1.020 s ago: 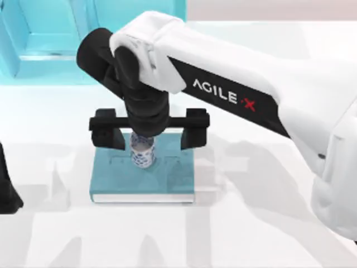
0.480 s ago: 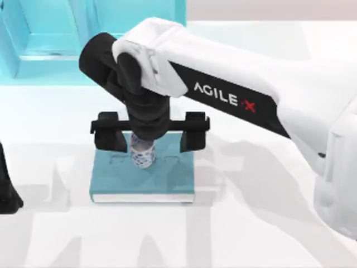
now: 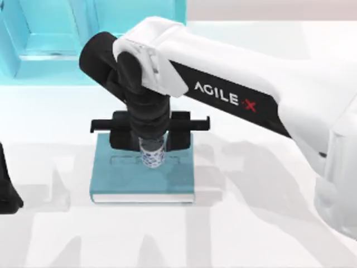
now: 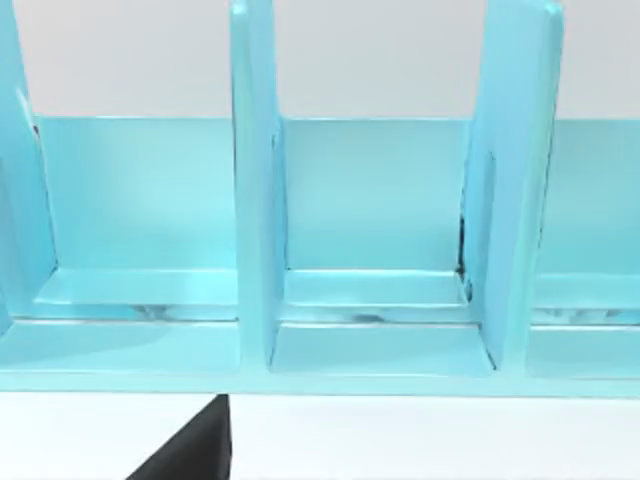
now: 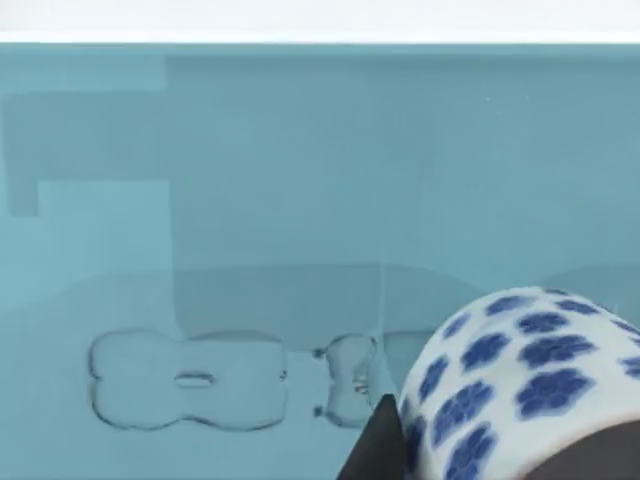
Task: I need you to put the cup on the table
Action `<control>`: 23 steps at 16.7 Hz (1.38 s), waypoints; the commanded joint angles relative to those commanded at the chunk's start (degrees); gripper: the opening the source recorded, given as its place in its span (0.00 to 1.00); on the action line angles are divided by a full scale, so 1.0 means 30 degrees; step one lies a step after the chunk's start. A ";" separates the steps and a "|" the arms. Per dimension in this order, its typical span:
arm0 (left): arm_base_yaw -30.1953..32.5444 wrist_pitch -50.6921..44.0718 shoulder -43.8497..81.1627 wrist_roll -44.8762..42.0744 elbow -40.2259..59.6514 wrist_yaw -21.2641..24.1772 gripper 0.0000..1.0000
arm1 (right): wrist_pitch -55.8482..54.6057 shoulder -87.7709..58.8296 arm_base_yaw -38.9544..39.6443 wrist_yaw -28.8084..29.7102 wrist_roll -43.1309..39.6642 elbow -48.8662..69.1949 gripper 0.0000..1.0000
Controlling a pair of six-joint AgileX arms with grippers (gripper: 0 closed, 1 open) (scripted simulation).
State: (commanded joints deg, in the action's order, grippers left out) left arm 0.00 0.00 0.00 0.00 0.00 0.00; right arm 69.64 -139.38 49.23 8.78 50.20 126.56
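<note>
The cup [image 3: 152, 157], small and white with blue flowers, stands upright on a teal book [image 3: 120, 178] that lies on the white table [image 3: 251, 223]. My right gripper [image 3: 150, 146] reaches down over the cup from above, its two black fingers drawn in against the cup's sides. In the right wrist view the cup [image 5: 510, 380] is close up, with a dark fingertip [image 5: 375, 445] touching its side and the book's cover [image 5: 300, 180] beneath. My left arm [image 3: 6, 190] is parked at the table's left edge.
A light-blue shelf unit [image 3: 50, 39] stands at the back left, and the left wrist view faces its compartments [image 4: 380, 200]. White table surface lies to the right of the book and in front of it.
The right gripper's fingers have closed inward from wide apart to against the cup. The cup has shifted slightly to the right on the book.
</note>
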 joint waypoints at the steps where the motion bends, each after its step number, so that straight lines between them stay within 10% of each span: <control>1: 0.0000 0.0000 0.0000 0.0000 0.0000 0.0000 1.00 | 0.0000 0.0000 0.0000 0.0000 0.0000 0.0000 0.17; 4: 0.0000 0.0000 0.0000 0.0000 0.0000 0.0000 1.00 | 0.0000 0.0000 0.0000 0.0000 0.0000 0.0000 0.00; 23: 0.0000 0.0000 0.0000 0.0000 0.0000 0.0000 1.00 | 0.4510 -0.0925 0.0041 0.0002 0.0008 0.5410 0.00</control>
State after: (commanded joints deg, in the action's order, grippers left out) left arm 0.00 0.00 0.00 0.00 0.00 0.00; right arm 83.17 -142.16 49.36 8.79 50.22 142.79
